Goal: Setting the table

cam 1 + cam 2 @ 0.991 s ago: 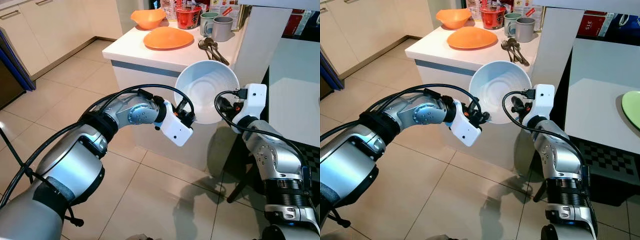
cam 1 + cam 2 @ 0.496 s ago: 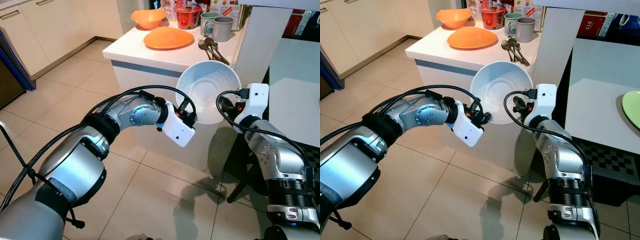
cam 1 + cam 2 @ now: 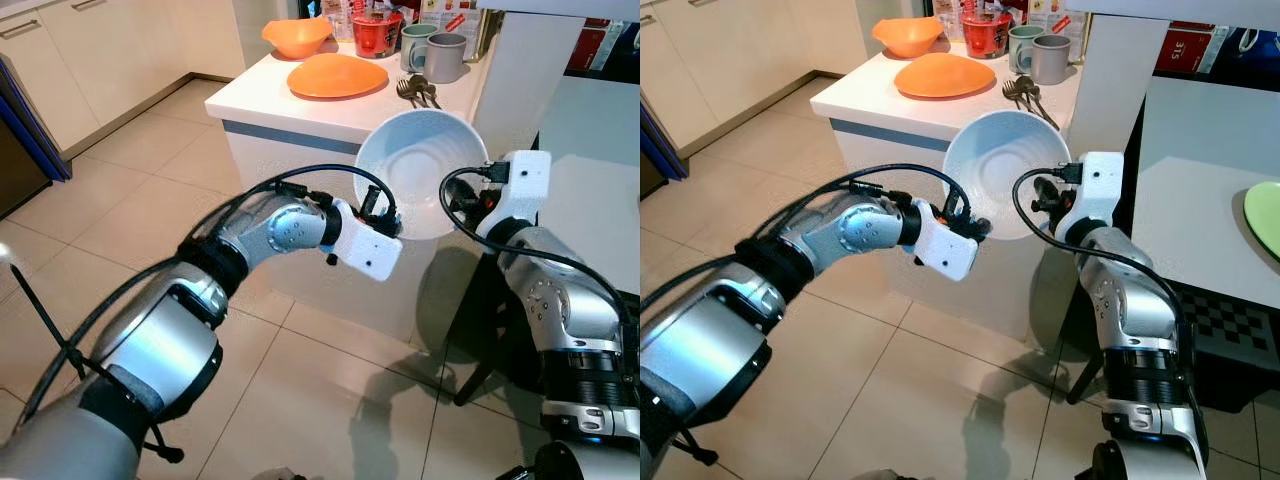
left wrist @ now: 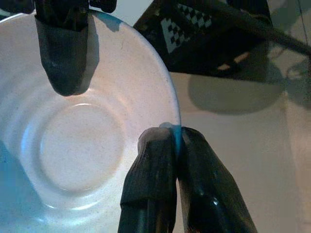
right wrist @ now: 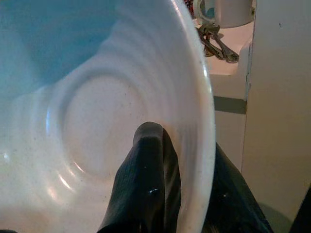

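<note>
A large white bowl (image 3: 420, 170) hangs in the air in front of the counter, tilted with its inside facing me. My left gripper (image 3: 383, 222) is shut on its lower left rim, one finger inside and one outside, as the left wrist view shows with the fingertips (image 4: 158, 145) pinching the rim of the white bowl (image 4: 82, 145). My right gripper (image 3: 470, 200) is shut on the right rim; in the right wrist view one finger (image 5: 150, 170) lies inside the bowl (image 5: 97, 111) and the other behind its wall.
Behind the bowl, a white counter (image 3: 300, 105) carries an orange plate (image 3: 336, 75), an orange bowl (image 3: 297, 36), two mugs (image 3: 437, 52), a red cup and cutlery (image 3: 415, 92). A white table (image 3: 1200, 200) with a green plate (image 3: 1265, 215) stands at the right. Open tiled floor lies to the left.
Both arms have carried the bowl a little up and to the right. Both grips on the rim stay as they were.
</note>
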